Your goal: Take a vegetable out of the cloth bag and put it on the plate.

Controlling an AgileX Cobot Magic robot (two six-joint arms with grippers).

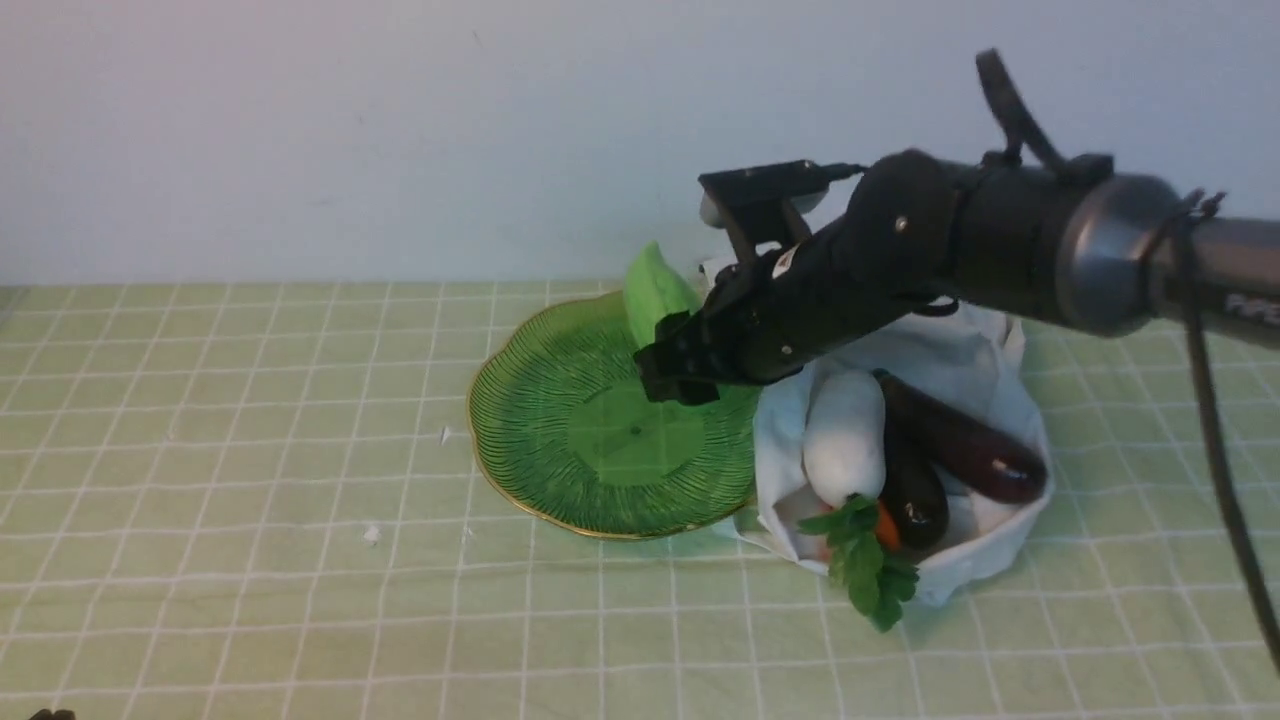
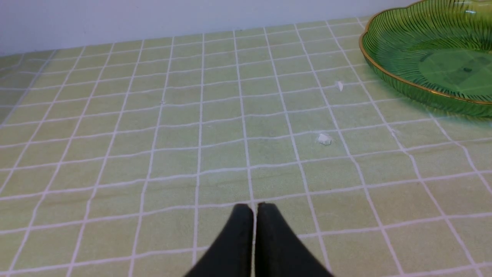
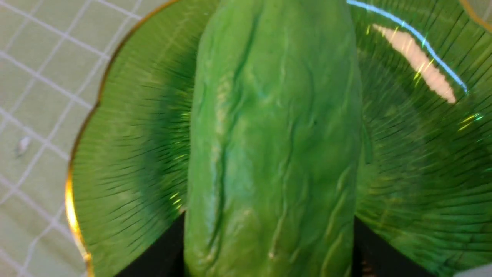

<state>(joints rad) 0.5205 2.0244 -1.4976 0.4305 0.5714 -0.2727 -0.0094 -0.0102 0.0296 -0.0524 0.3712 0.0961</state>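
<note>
My right gripper [image 1: 672,362] is shut on the light green vegetable [image 1: 655,292] and holds it over the far right part of the green glass plate [image 1: 540,440]. In the right wrist view the vegetable [image 3: 275,146] fills the middle between the black fingers [image 3: 161,250], with the plate [image 3: 127,161] beneath it. The white cloth bag [image 1: 985,345] lies right of the plate, partly behind my right arm. My left gripper [image 2: 254,209] is shut and empty, low over the tablecloth, left of the plate [image 2: 430,65]; it does not show in the front view.
The bag holds a white radish [image 1: 845,430], two dark purple eggplants [image 1: 965,450] and a carrot with green leaves [image 1: 865,560]. Small white scraps [image 1: 372,535] lie on the green checked tablecloth [image 1: 250,480]. A white wall stands behind.
</note>
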